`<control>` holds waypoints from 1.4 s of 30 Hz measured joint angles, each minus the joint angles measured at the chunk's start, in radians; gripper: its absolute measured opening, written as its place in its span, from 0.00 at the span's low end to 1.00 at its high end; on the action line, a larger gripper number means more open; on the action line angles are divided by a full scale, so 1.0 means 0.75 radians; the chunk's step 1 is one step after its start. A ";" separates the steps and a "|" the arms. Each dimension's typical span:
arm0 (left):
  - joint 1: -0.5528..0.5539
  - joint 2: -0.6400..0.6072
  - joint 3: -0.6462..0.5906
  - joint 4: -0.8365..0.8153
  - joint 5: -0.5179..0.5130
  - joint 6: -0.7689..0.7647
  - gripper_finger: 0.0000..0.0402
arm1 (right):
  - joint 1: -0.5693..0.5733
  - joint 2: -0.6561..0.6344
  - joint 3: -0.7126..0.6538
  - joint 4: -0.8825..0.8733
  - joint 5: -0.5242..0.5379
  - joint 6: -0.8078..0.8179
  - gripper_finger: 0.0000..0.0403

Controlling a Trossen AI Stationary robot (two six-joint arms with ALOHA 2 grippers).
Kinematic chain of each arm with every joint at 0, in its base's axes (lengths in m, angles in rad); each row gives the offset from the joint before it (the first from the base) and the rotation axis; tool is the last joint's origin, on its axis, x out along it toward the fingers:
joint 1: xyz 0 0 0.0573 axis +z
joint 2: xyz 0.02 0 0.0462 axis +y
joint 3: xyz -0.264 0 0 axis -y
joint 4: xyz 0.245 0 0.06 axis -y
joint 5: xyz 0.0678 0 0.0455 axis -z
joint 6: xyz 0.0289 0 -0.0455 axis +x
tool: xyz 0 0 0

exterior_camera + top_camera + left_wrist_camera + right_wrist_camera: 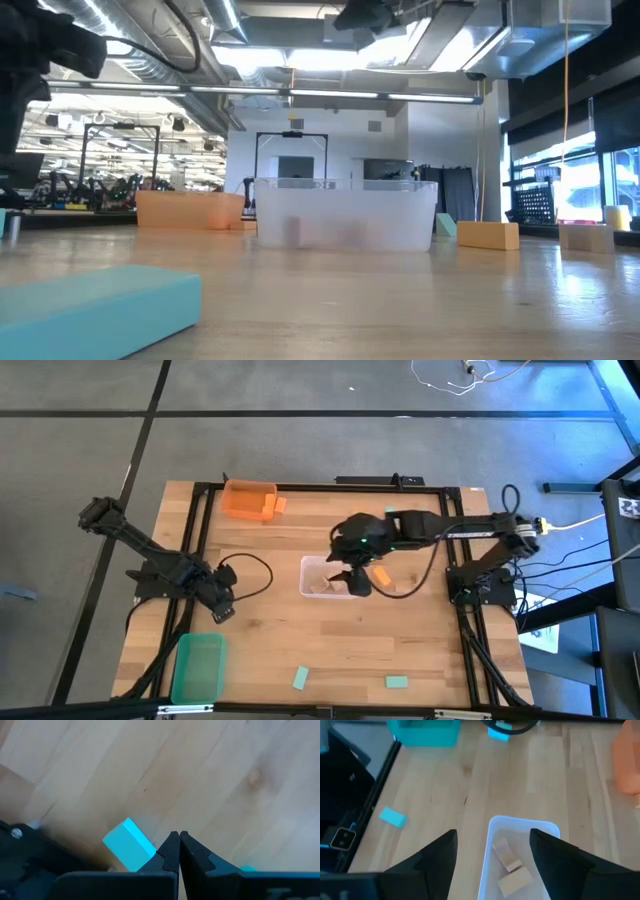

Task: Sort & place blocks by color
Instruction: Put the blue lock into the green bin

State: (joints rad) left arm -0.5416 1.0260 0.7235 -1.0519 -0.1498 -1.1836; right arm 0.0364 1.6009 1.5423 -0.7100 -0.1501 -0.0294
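My right gripper [352, 578] hovers open over the clear bin [312, 568] at mid-table, touching nothing. Tan blocks [507, 855] lie in that bin. My left gripper [222, 602] is shut, pointing down at the table's left side. A mint green block [129, 844] lies on the wood on that side. An orange block [381, 575] and a tan block [405, 582] lie to the right of the clear bin. Two mint green blocks [300, 678] [397, 682] lie near the front edge. My left gripper's shut fingers [170, 851] come from above, and in the picture they overlap one corner of the mint green block. I cannot tell how high they are or whether they touch it. The block rests flat on the table.
An orange bin [248, 500] stands at the far left with an orange block [279, 506] beside it. A green bin [198, 667] sits at the near left corner. A black frame [195, 530] runs along the table's edges. Bare wood lies between the bins.
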 joint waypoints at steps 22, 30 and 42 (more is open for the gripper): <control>-0.016 0.005 0.000 0.029 -0.030 -0.461 0.00 | 0.007 -0.088 -0.240 0.080 -0.001 -0.001 0.62; -0.016 0.005 0.000 0.012 -0.030 -0.469 0.00 | 0.007 -0.088 -0.240 0.079 0.000 -0.002 0.62; -0.014 0.005 -0.030 -0.020 0.018 -0.698 0.10 | 0.007 -0.088 -0.239 0.079 0.000 -0.002 0.62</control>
State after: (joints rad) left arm -0.5518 1.0294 0.7013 -1.0673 -0.1366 -1.7075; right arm 0.0414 1.5352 1.3628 -0.6510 -0.1501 -0.0308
